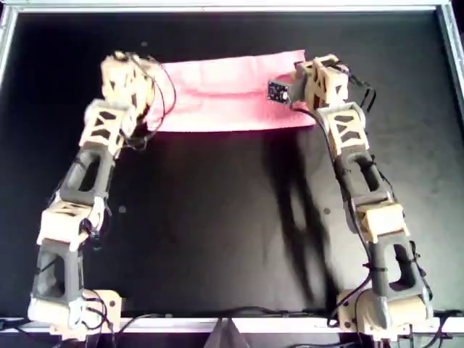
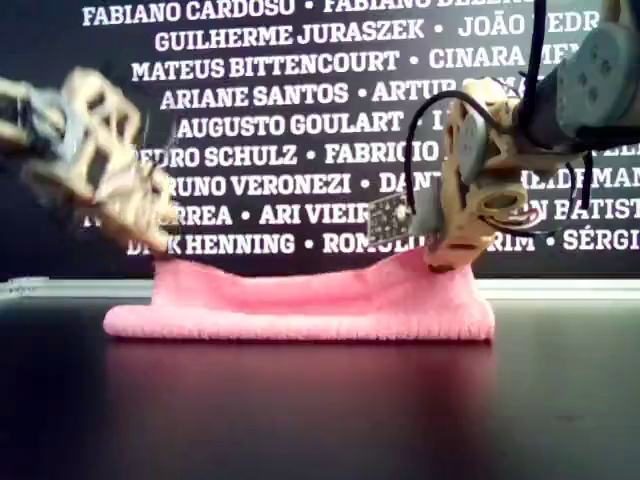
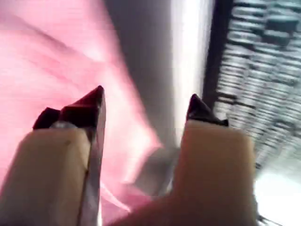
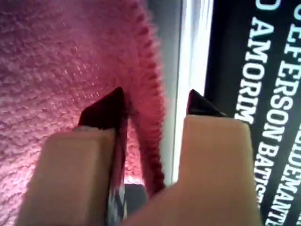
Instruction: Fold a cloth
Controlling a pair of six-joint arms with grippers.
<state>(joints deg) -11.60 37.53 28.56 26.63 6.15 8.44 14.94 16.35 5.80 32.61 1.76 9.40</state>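
The cloth lies folded into 1 long band at the overhead view's top of the black worktop. Both the left gripper and right gripper have fingers apart, releasing its ends. Next likely comes regrasping for a 2nd fold.

Black tabletop, matte, with silver metal frame along its edges. Behind it, black backdrop printed with rows of white names, partly cut off.
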